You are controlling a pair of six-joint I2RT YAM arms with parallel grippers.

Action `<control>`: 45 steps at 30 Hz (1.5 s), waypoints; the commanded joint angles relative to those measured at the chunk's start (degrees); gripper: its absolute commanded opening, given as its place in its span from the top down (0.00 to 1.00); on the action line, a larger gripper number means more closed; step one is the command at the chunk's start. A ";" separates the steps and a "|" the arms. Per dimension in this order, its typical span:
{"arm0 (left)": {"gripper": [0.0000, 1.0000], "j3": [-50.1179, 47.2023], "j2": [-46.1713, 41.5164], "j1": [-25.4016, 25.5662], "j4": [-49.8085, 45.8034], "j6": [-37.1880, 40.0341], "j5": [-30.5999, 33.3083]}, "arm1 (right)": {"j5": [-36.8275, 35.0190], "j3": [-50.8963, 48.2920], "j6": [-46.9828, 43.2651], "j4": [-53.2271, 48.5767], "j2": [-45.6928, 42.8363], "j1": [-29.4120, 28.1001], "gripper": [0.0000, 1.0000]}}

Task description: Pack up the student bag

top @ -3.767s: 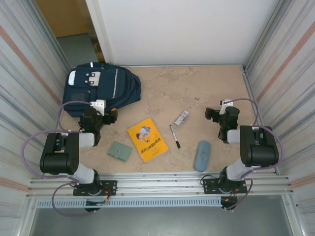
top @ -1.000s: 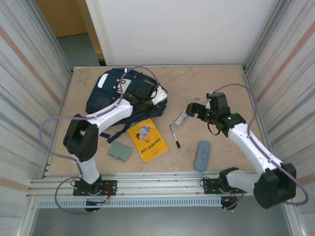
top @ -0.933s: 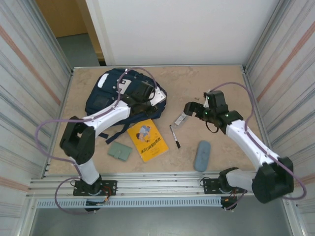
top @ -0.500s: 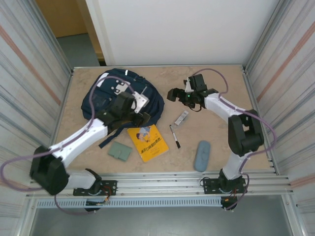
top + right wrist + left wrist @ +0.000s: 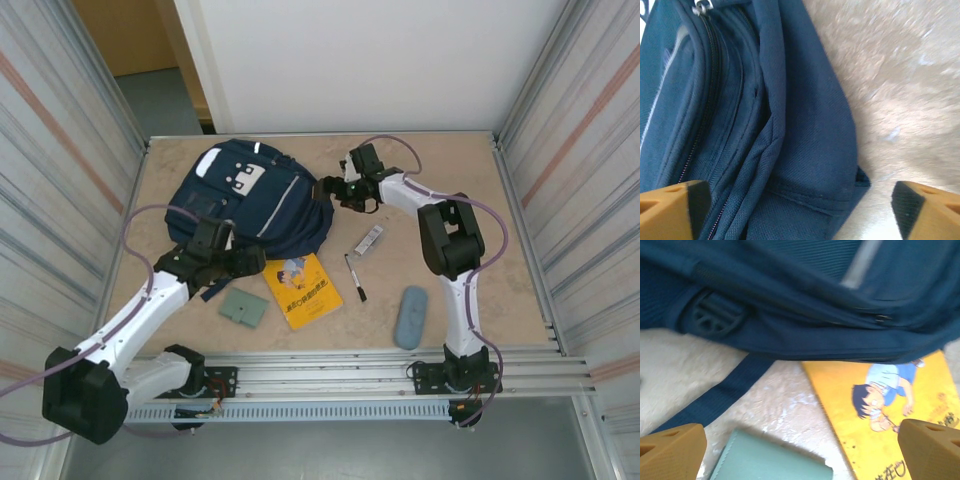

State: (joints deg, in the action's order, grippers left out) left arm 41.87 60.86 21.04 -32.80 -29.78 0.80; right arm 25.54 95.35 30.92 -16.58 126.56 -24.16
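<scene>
1. Backpack (image 5: 262, 200) first: it lies flat at the far left of the table (image 5: 440, 170), front pockets up, and it looks zipped shut. Opening it is probably the step in hand.
2. The right gripper (image 5: 333, 190) hangs at the backpack's right edge with its fingers spread wide and nothing between them. In the wrist view they straddle folded navy fabric. It should close on a firm seam, not on loose cloth, which would only bunch up.
3. The left gripper (image 5: 238, 264) sits at the backpack's near edge, also spread wide and empty. It could pin the body while the other arm pulls.
4. The yellow picture book (image 5: 300, 285) touches the backpack's near edge, one corner tucked under it. Lifting the fabric could drag the book, so move slowly.
5. The grey-blue pencil case (image 5: 410, 316) lies well apart on the right, clear of the work.
6. The green wallet (image 5: 243, 307) lies just beside the left fingers. A dark strap (image 5: 715, 400) runs between it and the backpack; keep both out of the grip.
7. The pen (image 5: 355, 277) lies right of the book.
8. A zipper pull (image 5: 701, 7) shows at the top edge of the right wrist view, the likely target.
</scene>
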 commanded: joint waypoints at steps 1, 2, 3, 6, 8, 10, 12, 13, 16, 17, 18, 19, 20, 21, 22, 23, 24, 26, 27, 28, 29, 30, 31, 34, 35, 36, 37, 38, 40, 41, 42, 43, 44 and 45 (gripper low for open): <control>0.02 -1.07 -0.11 -2.15 1.57 -5.26 -2.64 | 3.89 2.81 -0.32 -2.17 1.23 -0.25 0.13; 0.01 -1.55 0.27 -2.54 2.59 -5.80 -2.53 | 4.42 2.55 -0.33 -2.25 0.74 -0.62 0.13; 0.02 -1.68 0.90 -2.95 2.99 -6.06 -2.53 | 4.35 2.13 -0.36 -2.27 0.38 -0.98 0.14; 0.01 -1.72 3.58 -4.29 4.34 -6.18 -2.31 | 5.42 1.67 -1.10 -2.38 -0.17 -2.34 0.29; 0.01 -2.81 5.89 -5.52 7.60 -6.21 -3.27 | 7.50 1.86 -0.82 -2.69 -0.08 -2.85 0.42; 0.01 -2.90 8.52 -6.75 10.01 -6.02 -3.96 | 8.16 1.10 -0.58 -2.22 -0.78 -3.17 0.56; 0.01 -1.33 11.32 -7.21 10.85 -4.63 -3.94 | 8.03 0.45 -0.51 -1.47 -1.62 -3.44 0.72; 0.01 -0.07 12.75 -7.15 10.99 -3.76 -3.63 | 8.62 0.69 -0.37 -1.50 -1.79 -3.43 0.82; 0.01 2.44 16.83 -7.19 13.34 -2.30 -3.52 | 10.44 1.00 0.25 -2.32 -3.61 -3.02 0.94; 0.01 3.49 18.25 -7.15 14.13 -1.63 -3.76 | 10.43 0.27 0.34 -1.89 -4.88 -3.00 0.94; 0.01 5.01 20.00 -7.21 14.92 -0.78 -4.41 | 10.21 -0.55 0.29 -1.59 -6.54 -3.00 0.95; 0.01 6.74 21.92 -7.16 15.50 0.23 -5.26 | 10.16 -1.23 0.27 -1.47 -7.99 -3.09 0.95; 0.01 8.39 23.58 -7.20 15.74 1.21 -6.39 | 10.36 -1.52 0.20 -1.50 -9.28 -3.08 0.95; 0.01 10.57 25.53 -7.15 15.79 2.10 -7.91 | 10.80 -1.83 0.28 -1.94 -10.67 -3.08 0.95; 0.02 12.50 27.34 -7.16 15.74 2.99 -9.15 | 10.92 -2.29 0.28 -2.38 -12.14 -3.21 0.95; 0.02 14.54 28.91 -7.08 15.65 3.52 -9.97 | 10.72 -3.41 0.29 -2.63 -13.55 -3.45 0.95; 0.02 16.81 30.89 -6.99 15.57 4.27 -10.76 | 10.16 -4.94 0.21 -2.38 -15.61 -3.82 0.95; 0.02 20.64 34.01 -6.89 15.49 5.99 -12.00 | 8.58 -8.58 0.12 -1.44 -19.26 -4.73 0.95; 0.02 22.61 35.52 -6.93 15.29 6.70 -12.68 | 7.93 -10.20 0.14 -0.90 -20.77 -5.30 0.95; 0.02 24.35 37.02 -6.90 15.43 7.55 -13.14 | 7.22 -11.58 0.24 -0.61 -22.53 -6.00 0.95; 0.02 25.86 38.32 -6.94 15.61 8.12 -13.66 | 6.55 -13.19 0.37 -0.50 -23.72 -6.86 0.95; 0.02 27.67 39.92 -6.90 15.74 8.84 -14.55 | 5.72 -14.83 0.40 -0.15 -25.11 -8.00 0.95; 0.02 29.74 41.76 -6.89 15.54 9.62 -15.71 | 3.96 -16.41 0.19 -0.05 -26.53 -9.64 0.95; 0.03 35.31 46.31 -6.68 14.44 10.62 -19.11 | -2.49 -20.47 -1.07 0.60 -29.01 -14.93 0.95; 0.03 36.67 47.33 -6.52 14.40 10.59 -19.61 | -3.91 -21.15 -1.35 0.95 -29.09 -16.40 0.95; 0.03 37.78 48.33 -6.23 14.46 10.20 -20.03 | -5.53 -21.64 -1.58 1.20 -28.83 -17.90 0.95; 0.03 38.58 48.97 -6.07 14.66 9.93 -20.30 | -6.83 -21.70 -1.81 1.10 -28.13 -18.94 0.95; 0.03 39.14 49.18 -5.99 14.92 9.70 -20.46 | -7.46 -21.29 -2.03 0.47 -27.45 -19.66 0.94; 0.04 39.75 48.67 -6.00 15.34 9.39 -20.55 | -7.81 -20.86 -2.13 -0.44 -25.95 -20.07 0.92; 0.03 39.59 47.84 -6.01 15.46 9.74 -20.16 | -8.04 -20.97 -2.14 -0.26 -25.34 -20.06 0.92; 0.03 39.27 46.80 -5.99 15.40 10.31 -19.31 | -8.28 -20.84 -2.37 -0.15 -24.86 -19.83 0.92; 0.03 38.80 45.89 -6.09 15.39 10.79 -18.54 | -8.33 -20.65 -2.53 -0.26 -24.58 -19.60 0.92; 0.03 38.21 44.71 -6.26 15.38 10.97 -17.83 | -8.40 -20.49 -2.69 -0.62 -24.44 -19.23 0.92; 0.03 37.74 43.71 -6.64 15.24 11.16 -17.80 | -8.58 -20.59 -2.58 -0.56 -24.42 -18.89 0.91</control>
State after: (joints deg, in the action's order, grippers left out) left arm 79.77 109.19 14.37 -19.33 -20.53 -15.68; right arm 15.86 74.02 30.98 -17.82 101.84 -44.14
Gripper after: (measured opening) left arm 0.969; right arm 0.086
